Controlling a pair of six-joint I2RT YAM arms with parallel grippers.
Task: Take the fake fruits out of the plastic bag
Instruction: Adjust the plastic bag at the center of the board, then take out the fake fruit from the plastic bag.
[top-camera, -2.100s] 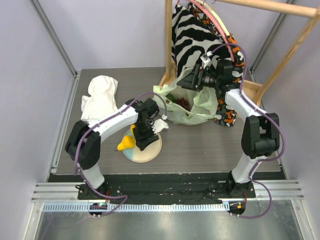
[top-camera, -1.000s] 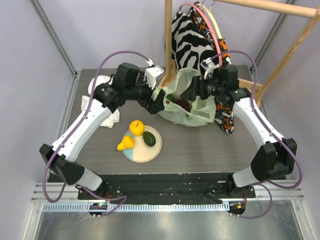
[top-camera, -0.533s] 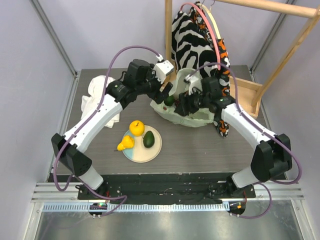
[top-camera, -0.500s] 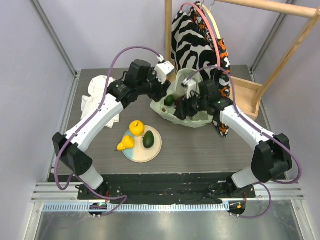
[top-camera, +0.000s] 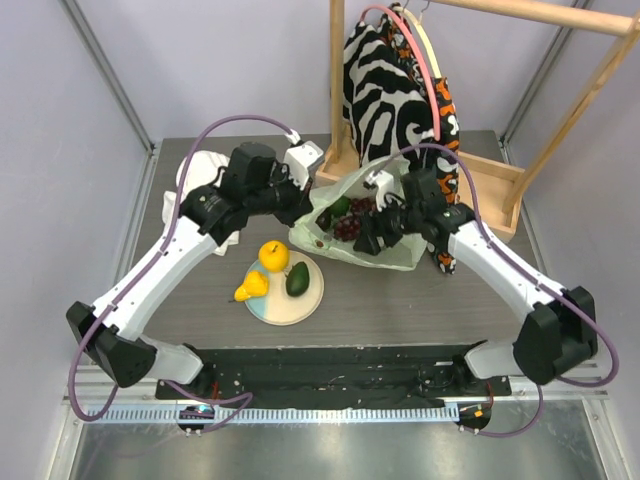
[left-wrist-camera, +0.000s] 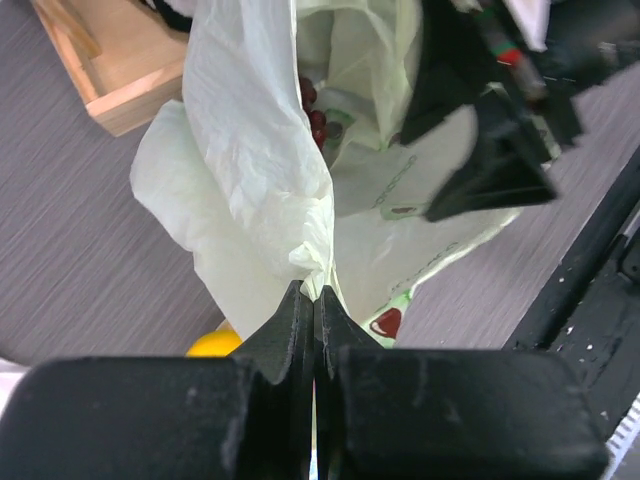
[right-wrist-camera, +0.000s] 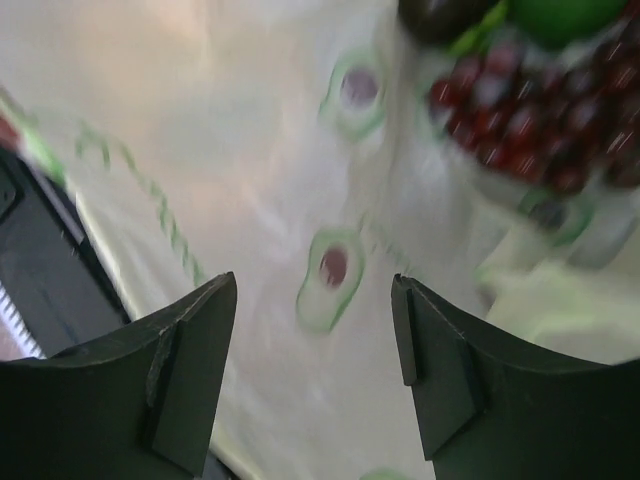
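Pale green film: the plastic bag (top-camera: 395, 252) lies slumped on the surface (top-camera: 420, 300), right of centre and near the wooden rack base (top-camera: 490, 185).

Left gripper (left-wrist-camera: 313, 300) is pinched tight on a fold of the bag's rim. The film bunches right at its tips.

Right gripper (right-wrist-camera: 315, 370) has its jaws apart and holds nothing. It hangs over the bag's printed side wall. That wrist view is blurred, so I can't tell if it touches the film.

Progress, my read: about half.
- Out, on the plate (top-camera: 295, 310) front-left of the bag: yellow pear (top-camera: 250, 288), yellow-orange round fruit (top-camera: 273, 255), one green avocado (top-camera: 298, 277).
- In the bag, at its left end: second avocado (top-camera: 340, 208), dark red grape bunch (top-camera: 350, 226), and a dark maroon fruit (right-wrist-camera: 445, 15) just beside the avocado at the top of the right wrist view.
- So three out, three to go.

Step in hand looks like: left anchors the rim, right goes in for the next fruit. The grapes sit closest to the right gripper, so they're the likely pick.

Risks:
- Thin film getting nipped between the fingers along with the fruit.
- The bag dragging along on the lift if the left pinch slips.

The white cloth (top-camera: 200, 195) at back-left is not involved.
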